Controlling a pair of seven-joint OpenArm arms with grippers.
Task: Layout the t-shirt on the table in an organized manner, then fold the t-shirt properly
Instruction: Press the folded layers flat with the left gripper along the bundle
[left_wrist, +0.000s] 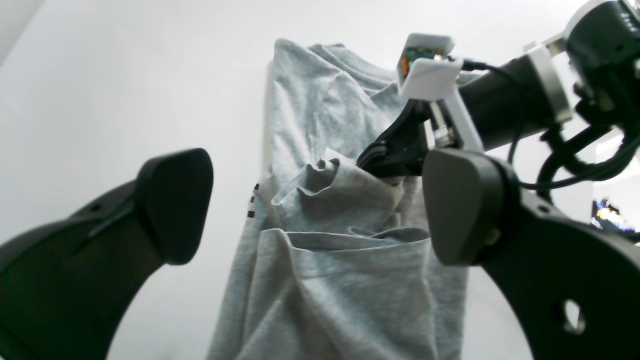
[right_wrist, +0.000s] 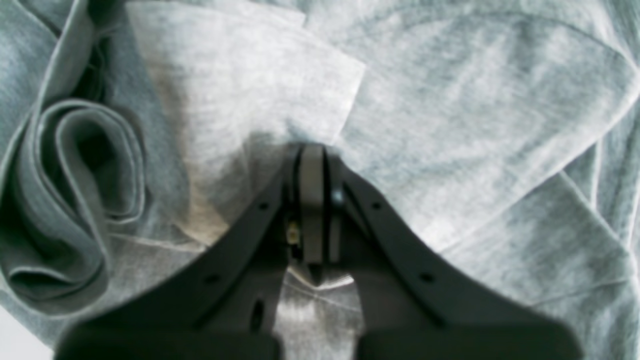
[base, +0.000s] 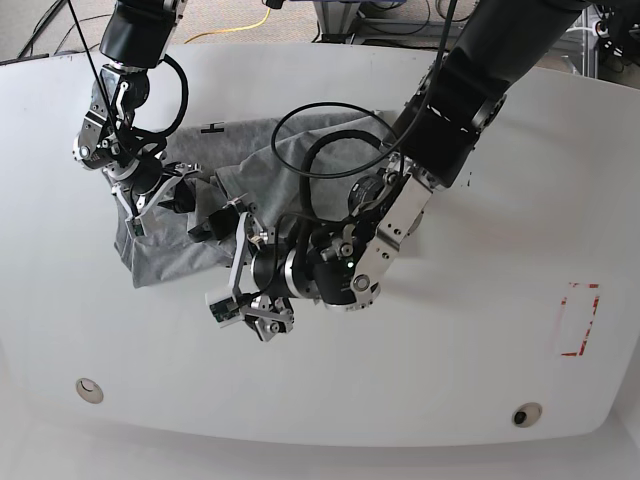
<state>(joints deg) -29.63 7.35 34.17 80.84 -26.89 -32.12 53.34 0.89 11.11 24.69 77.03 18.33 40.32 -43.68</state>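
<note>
Left wrist view: the left gripper (left_wrist: 317, 207) has its jaws spread wide with nothing between them, one dark pad at the left of the picture and one at the right. Past the gap lies the t-shirt (left_wrist: 340, 260), heather grey and rumpled, running away over the white table (left_wrist: 125, 90). A bunched peak of cloth stands up near the middle of the picture, and there the right gripper (left_wrist: 367, 157) pinches it, its dark arm reaching in from the upper right with a small white camera housing (left_wrist: 427, 70) on top.

Right wrist view: the right gripper (right_wrist: 312, 152) has its jaws pressed together on a fold of the t-shirt (right_wrist: 475, 125); the cloth fills nearly the whole picture. A pale flap lies just above the fingertips, and a rolled hem or sleeve curls at the left (which of the two cannot be told). A sliver of table (right_wrist: 15, 342) shows in the lower left corner.

Base view: the t-shirt (base: 170, 255) lies crumpled on the left half of the table (base: 450, 400), partly covered by both arms. The right gripper (base: 175, 190) holds cloth at the shirt's left part. The left gripper (base: 210, 230) is just beside it over the shirt, jaws apart. A red tape rectangle (base: 578, 320) sits well apart at the right, with two round grommets (base: 88, 389) near the front edge.
</note>
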